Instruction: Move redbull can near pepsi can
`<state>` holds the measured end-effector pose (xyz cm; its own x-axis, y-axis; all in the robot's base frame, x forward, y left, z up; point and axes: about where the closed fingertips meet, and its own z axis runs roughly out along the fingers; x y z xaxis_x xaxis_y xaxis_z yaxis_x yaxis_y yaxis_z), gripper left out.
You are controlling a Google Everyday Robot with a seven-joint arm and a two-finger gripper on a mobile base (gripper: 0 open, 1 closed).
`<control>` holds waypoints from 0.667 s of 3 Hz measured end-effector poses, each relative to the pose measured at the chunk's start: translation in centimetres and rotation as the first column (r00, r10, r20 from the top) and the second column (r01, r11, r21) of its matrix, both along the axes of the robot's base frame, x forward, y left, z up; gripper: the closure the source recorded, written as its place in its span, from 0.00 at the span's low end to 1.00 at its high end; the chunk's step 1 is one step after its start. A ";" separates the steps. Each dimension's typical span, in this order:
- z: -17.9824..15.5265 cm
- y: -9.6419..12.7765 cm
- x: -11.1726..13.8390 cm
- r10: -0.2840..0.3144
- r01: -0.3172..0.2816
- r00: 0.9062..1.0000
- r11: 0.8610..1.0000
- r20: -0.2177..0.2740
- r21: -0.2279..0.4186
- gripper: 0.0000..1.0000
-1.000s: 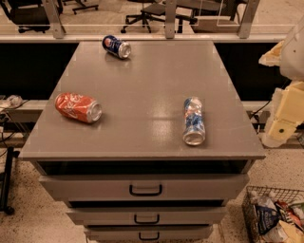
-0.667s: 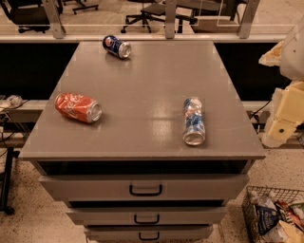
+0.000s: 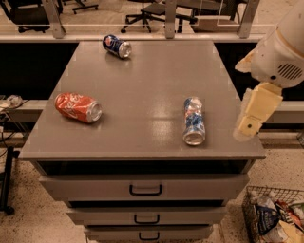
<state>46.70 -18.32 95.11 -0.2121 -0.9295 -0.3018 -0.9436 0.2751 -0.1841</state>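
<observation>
The redbull can, slim and silver-blue, lies on its side on the front right of the grey cabinet top, its open end facing the front edge. The pepsi can, short and dark blue, lies on its side at the far left of the top. My gripper, cream-coloured, hangs from the white arm just off the right edge of the top, to the right of the redbull can and apart from it. It holds nothing that I can see.
A crushed red can lies on its side at the left front. Drawers are below the top. A wire basket of packets stands on the floor at the right. Office chairs stand behind a rail.
My arm and gripper have moved left, closer to the right edge of the top. The cans have not moved.
</observation>
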 end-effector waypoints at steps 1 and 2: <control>-0.5 3.2 1.8 -0.041 0.042 0.999 0.997 -0.011 0.059 0.00; -2.8 4.5 3.7 -0.170 0.175 0.983 0.981 -0.063 0.088 0.00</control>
